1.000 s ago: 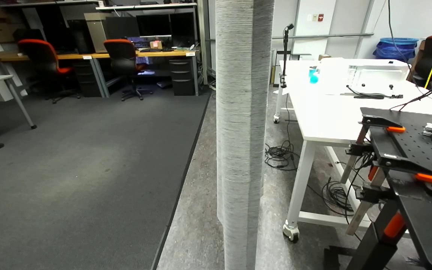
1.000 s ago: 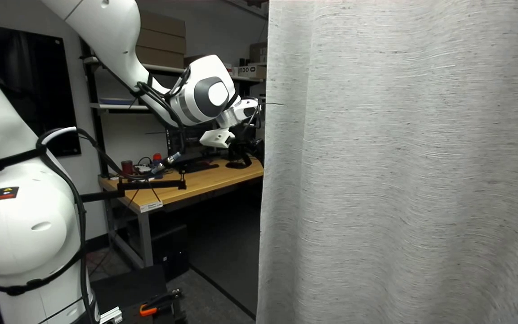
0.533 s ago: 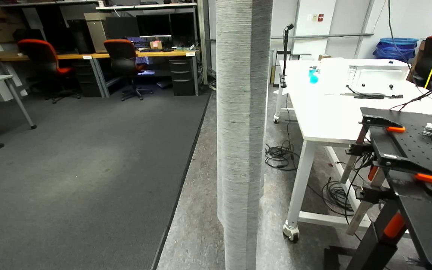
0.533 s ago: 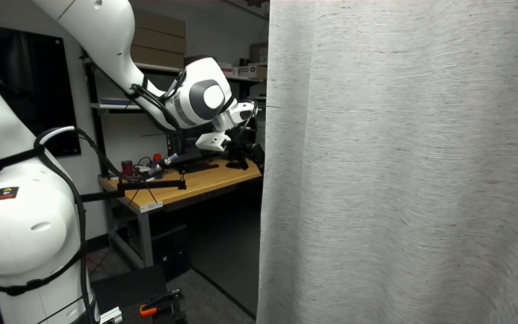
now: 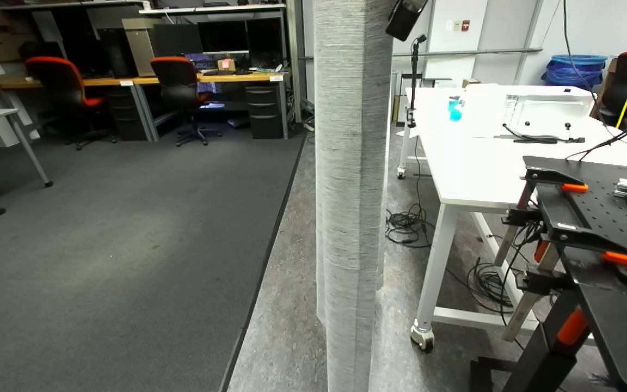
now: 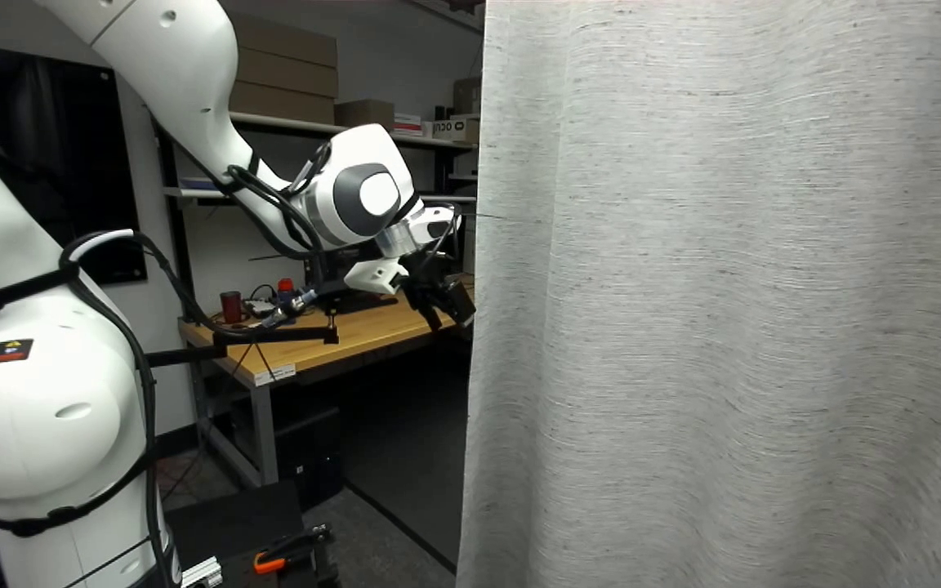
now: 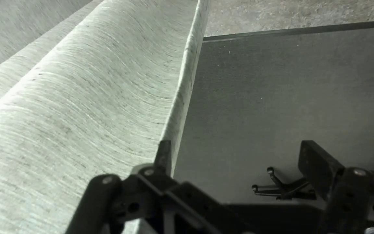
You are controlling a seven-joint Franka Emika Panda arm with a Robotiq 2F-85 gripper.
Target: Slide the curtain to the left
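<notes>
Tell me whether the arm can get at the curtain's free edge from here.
Likely yes: the gripper is open, and in the wrist view one fingertip overlaps the curtain's edge, with nothing visible between them. Whether they touch, I can't tell.

blk cables (image 5: pixel 405 220) on flr (image 5: pixel 395 321) nr wht table (image 5: pixel 477 171) — blk/orange chairs (image 5: pixel 174 79) at wood-top desk (image 5: pixel 262 78)

Coarse weave, sleek gloss

And it's cloth on the curtain (image 6: pixel 724 286), matt, with a streaky, coarse-looking weave! The robot arm (image 6: pixel 176 82) counters with a smooth, softly glossy finish. Now the gripper (image 7: pixel 236 143): matt black, dotted with metallic-looking pins (image 7: pixel 359 172). Dull, matt carpet (image 5: pixel 128 245) here; a wood-look desktop (image 6: pixel 389 322) there; a glossy, reflective wall panel (image 6: pixel 70 155); and crinkled, shiny plastic on the bin liner (image 5: pixel 558 73).
</notes>
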